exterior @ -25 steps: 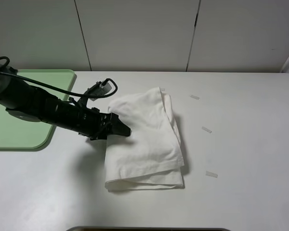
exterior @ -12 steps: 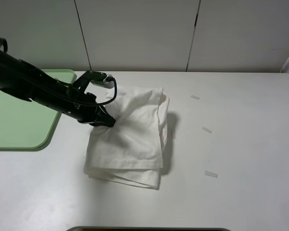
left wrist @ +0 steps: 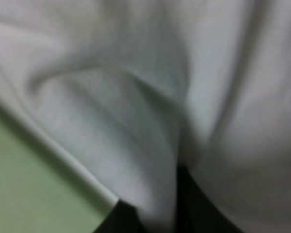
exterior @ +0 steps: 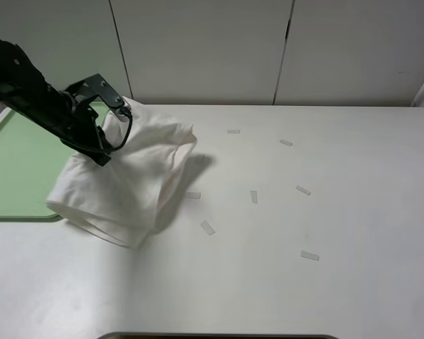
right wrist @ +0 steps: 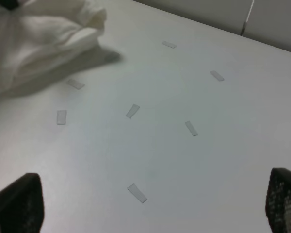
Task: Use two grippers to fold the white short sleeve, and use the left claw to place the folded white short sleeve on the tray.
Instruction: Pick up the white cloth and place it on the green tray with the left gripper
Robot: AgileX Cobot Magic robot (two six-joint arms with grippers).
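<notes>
The white short sleeve (exterior: 131, 180) hangs as a folded, wrinkled bundle from my left claw (exterior: 102, 154), which is shut on its upper edge. The bundle's left part lies over the right rim of the pale green tray (exterior: 14, 166); its lower fold sags low near the table. In the left wrist view the cloth (left wrist: 136, 97) fills the picture, with green tray (left wrist: 29, 189) beneath and dark fingers (left wrist: 199, 213) at the edge. My right gripper (right wrist: 150, 204) is out of the exterior view. Its own camera shows it standing open over bare table, the shirt (right wrist: 34, 34) far from it.
Several small pale tape strips (exterior: 254, 196) lie scattered on the white table (exterior: 339, 212), right of the shirt. A white panelled wall (exterior: 198, 49) runs along the table's far edge. The left arm (exterior: 28, 88) reaches in from the upper left, over the tray.
The left claw shut on the shirt's left edge, then lifted and dragged it left and back toward the tray. Tape strips that lay under the shirt now show.
</notes>
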